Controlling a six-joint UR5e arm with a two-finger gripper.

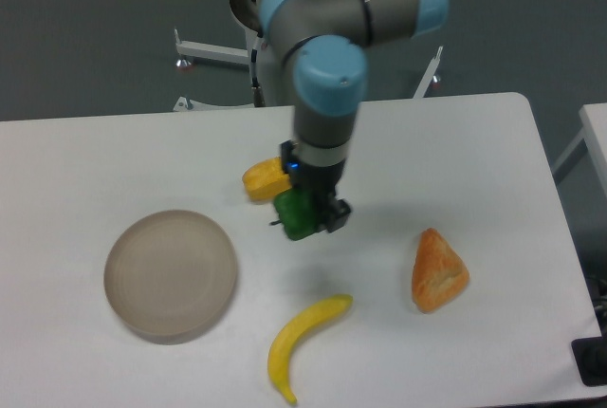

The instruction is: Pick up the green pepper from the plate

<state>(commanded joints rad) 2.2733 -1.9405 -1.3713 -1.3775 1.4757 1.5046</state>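
Note:
The green pepper is held in my gripper, which is shut on it, above the white table and to the right of the plate. The pepper is dark green and glossy, partly hidden by the black fingers. The plate is a round beige-grey dish at the front left of the table, and nothing lies on it. The gripper hangs from the arm's wrist, roughly at the table's middle.
A yellow-orange pepper lies just behind and left of the gripper. A yellow banana lies at the front middle. An orange-brown croissant-like pastry lies to the right. The table's right edge runs near x 600.

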